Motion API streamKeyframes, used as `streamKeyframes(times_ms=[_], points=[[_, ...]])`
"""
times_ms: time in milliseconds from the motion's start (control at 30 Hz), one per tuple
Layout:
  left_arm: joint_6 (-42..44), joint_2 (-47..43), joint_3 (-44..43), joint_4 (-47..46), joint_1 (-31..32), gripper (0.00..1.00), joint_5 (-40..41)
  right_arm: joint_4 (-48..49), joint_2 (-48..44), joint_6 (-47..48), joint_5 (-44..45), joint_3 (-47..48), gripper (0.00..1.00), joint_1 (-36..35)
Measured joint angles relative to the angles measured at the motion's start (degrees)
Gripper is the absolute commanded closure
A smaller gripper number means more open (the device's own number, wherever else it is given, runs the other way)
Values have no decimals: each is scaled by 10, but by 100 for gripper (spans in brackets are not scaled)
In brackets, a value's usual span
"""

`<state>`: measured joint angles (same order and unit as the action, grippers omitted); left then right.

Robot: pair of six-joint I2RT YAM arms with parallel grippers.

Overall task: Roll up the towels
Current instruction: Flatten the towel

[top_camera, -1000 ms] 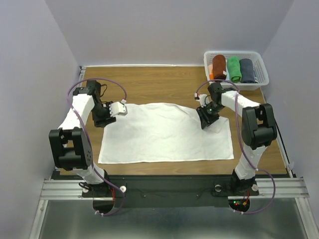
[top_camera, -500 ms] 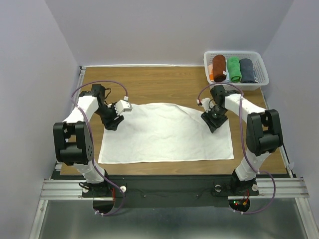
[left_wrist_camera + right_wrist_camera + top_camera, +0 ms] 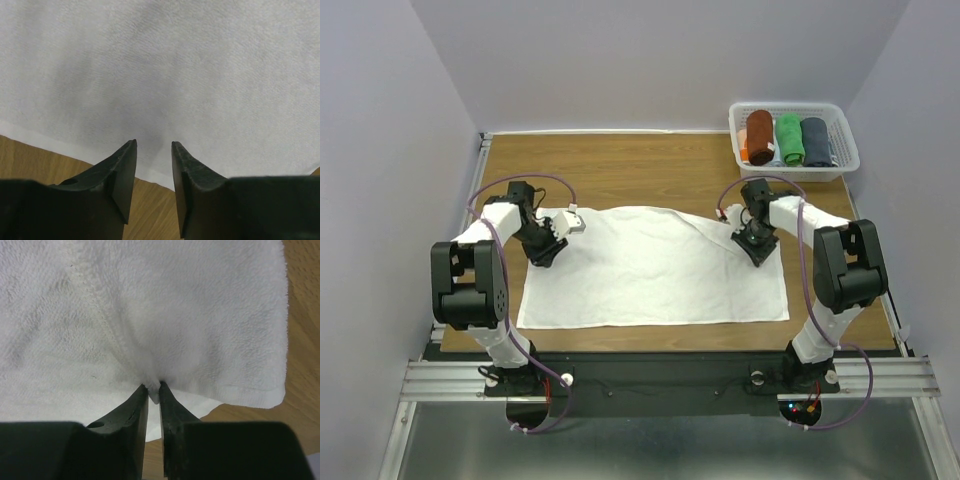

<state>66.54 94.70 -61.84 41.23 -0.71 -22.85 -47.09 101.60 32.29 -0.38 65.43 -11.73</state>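
**A:** Starting at the left, what is the left gripper (image 3: 153,145) doing?

**B:** Its black jaws stand partly apart with nothing between them. They are poised over the upper-left edge of the large plain white terry-cloth towel (image 3: 650,275), which lies spread across the middle of the brown wooden table (image 3: 620,165).

**A:** How will that cloth handle?

**B:** Light, soft and limp, I'd judge, so it will sag and drag wherever it isn't held. Pinching both hemmed upper corners together should keep a roll straight.

**A:** And the right gripper (image 3: 154,387)?

**B:** Nearly closed, nipping a raised fold near the towel's upper-right corner.

**A:** The other towel?

**B:** The dark slate blue-grey cloth towel (image 3: 816,142) sits rolled in the white plastic basket (image 3: 847,148) at upper right. It is next to a bright green roll (image 3: 790,138) and a rust-brown roll (image 3: 759,136).

**A:** Anything unclear?

**B:** From overhead the arms hide both sets of fingertips. How many layers the right pinch holds can't be told.
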Motion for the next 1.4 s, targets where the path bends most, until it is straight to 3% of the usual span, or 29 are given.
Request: streamKeyframes(times_ms=[100,500,600,733,800,867,900,933,1000,1067,1200,1400], points=[[2,5,15,-5,-1,71,18,-1,-5,-4,6,3,95,0],[12,29,19,-29,-33,92,69,-6,-3,-14,25,130,100,6],[12,30,17,-29,-45,92,73,16,31,-22,39,172,99,13],[10,34,11,-31,-63,84,76,42,83,-33,62,205,93,30],[1,37,8,-34,-70,82,71,47,117,-41,64,227,89,36],[-10,41,0,-34,-75,76,63,51,145,-50,69,255,75,41],[-19,44,-6,-35,-76,69,56,54,161,-56,75,272,62,41],[-30,49,-15,-38,-76,64,50,56,169,-56,80,285,38,41],[-45,53,-28,-45,-77,56,43,64,183,-66,88,306,27,41],[-63,54,-45,-52,-77,56,31,66,181,-68,90,309,23,41],[-81,49,-59,-54,-77,56,9,51,143,-71,66,305,32,41],[-93,7,-52,-38,-77,54,-2,-25,21,-66,-36,255,51,41]])
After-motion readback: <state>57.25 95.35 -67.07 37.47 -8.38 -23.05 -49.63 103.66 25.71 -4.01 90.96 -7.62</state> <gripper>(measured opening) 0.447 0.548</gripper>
